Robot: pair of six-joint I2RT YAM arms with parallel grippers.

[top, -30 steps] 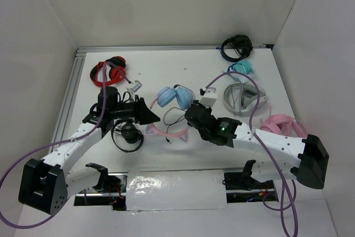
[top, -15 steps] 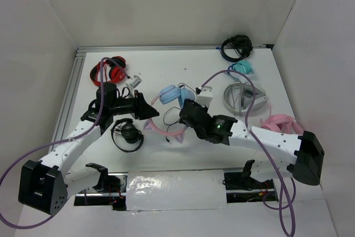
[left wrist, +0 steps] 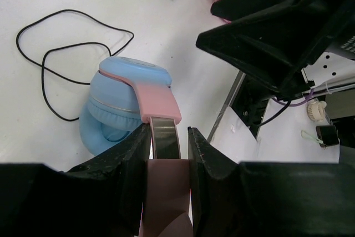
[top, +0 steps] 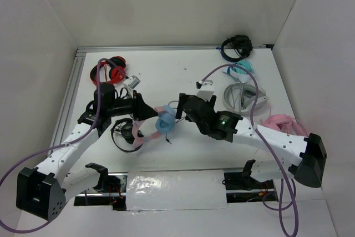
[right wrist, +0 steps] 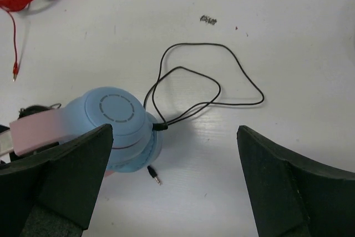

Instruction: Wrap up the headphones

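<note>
The left gripper [left wrist: 166,139] is clamped on the headband of the headphones [left wrist: 125,109] at its metal slider. The pink band runs down between the fingers, and the two light-blue ear cups are held folded together above the white table [top: 166,70] near its middle, between the two arms. The right gripper [right wrist: 173,131] hangs above the cups with its fingers spread wide and nothing between them. The thin black cable [right wrist: 206,76] leaves the cups in loose loops across the table, its plug [right wrist: 155,176] lying free just beside the cups.
</note>
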